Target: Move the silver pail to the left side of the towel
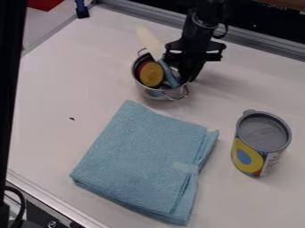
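White surface, metal rail along the far edge. Pail is upright near the towel's far corner, just beyond it. Lidded can sits right of the towel, out of the route.

Hand is down at the pail's right rim. Wide, narrow or clamped on the wall: can't tell. Step looks like getting the grasp on the rim.

To do it well: get a firm bite on bare wall, clear of the blue item and the wire handle. Lift straight and low, check for swing; it's an off-centre grip on a loaded pail, so expect tilt. The pale flat piece sticks up past the rim and could topple. Then go left, skirt the towel corner so it doesn't drag, set down level, release.

Hard to make out: hand-rim contact, pail's inner floor, lower ends of the contents. Yellow disc partly overlaps something red, unclear what. Arm is cut by the top edge.
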